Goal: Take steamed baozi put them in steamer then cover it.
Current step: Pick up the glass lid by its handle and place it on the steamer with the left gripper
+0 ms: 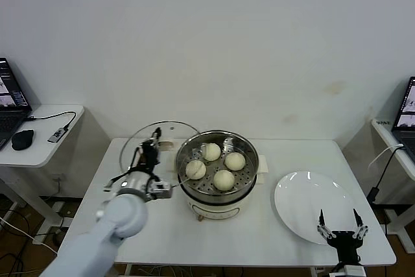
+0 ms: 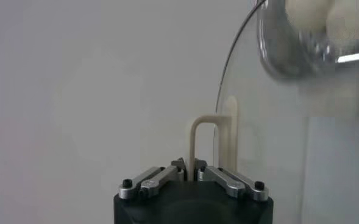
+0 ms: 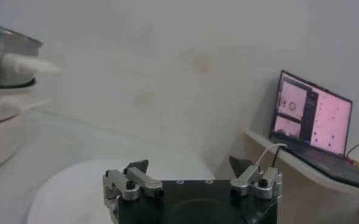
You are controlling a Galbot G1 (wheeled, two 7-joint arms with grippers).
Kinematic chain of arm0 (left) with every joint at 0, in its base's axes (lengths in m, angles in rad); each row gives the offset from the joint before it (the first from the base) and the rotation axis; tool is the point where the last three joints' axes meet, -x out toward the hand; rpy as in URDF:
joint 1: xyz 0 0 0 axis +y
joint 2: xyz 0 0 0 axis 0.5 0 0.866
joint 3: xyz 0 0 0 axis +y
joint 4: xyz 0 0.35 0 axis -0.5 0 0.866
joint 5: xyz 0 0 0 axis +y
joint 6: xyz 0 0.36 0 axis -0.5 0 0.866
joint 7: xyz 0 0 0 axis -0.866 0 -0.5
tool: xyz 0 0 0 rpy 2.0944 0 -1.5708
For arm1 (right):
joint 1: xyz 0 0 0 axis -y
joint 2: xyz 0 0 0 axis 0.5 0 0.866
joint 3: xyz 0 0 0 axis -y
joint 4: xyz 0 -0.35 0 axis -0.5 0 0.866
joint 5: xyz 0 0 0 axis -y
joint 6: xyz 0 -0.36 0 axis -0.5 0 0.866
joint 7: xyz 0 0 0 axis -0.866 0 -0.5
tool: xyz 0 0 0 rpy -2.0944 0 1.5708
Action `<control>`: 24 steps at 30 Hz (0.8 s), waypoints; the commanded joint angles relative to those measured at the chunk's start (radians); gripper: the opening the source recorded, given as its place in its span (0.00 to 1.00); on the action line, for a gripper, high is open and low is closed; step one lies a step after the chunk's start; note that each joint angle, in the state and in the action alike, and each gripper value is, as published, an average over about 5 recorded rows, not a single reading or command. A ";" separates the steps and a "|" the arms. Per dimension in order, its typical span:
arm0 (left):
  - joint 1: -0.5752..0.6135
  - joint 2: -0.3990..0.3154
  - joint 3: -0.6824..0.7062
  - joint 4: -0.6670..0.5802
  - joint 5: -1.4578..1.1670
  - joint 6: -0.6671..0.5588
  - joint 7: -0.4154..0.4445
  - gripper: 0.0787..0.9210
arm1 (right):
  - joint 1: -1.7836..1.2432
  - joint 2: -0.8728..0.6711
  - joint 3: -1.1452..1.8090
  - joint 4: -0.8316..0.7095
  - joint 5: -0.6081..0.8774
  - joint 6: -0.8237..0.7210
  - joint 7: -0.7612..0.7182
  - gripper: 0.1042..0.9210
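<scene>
Four cream-white baozi (image 1: 216,165) lie on the perforated tray inside the steel steamer (image 1: 243,180), which stands on its cream base at the table's middle. My left gripper (image 1: 154,139) is shut on the cream handle (image 2: 199,143) of the clear glass cover (image 1: 133,144). It holds the cover lifted and tilted just left of the steamer. In the left wrist view the cover's rim (image 2: 228,79) curves beside the steamer (image 2: 301,42). My right gripper (image 1: 342,226) is open and empty over the near edge of the white plate.
An empty white round plate (image 1: 305,202) lies at the right of the table; it also shows in the right wrist view (image 3: 75,182). Side desks with laptops (image 1: 8,98) stand left and right. The steamer's side handle (image 3: 30,64) shows in the right wrist view.
</scene>
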 commanded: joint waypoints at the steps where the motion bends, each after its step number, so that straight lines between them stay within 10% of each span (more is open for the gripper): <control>1: -0.124 -0.230 0.159 0.091 0.187 0.064 0.109 0.08 | 0.010 0.004 -0.016 -0.012 -0.061 -0.003 0.020 0.88; 24: -0.138 -0.336 0.212 0.200 0.215 0.062 0.101 0.08 | -0.001 0.003 -0.011 -0.028 -0.050 0.001 0.017 0.88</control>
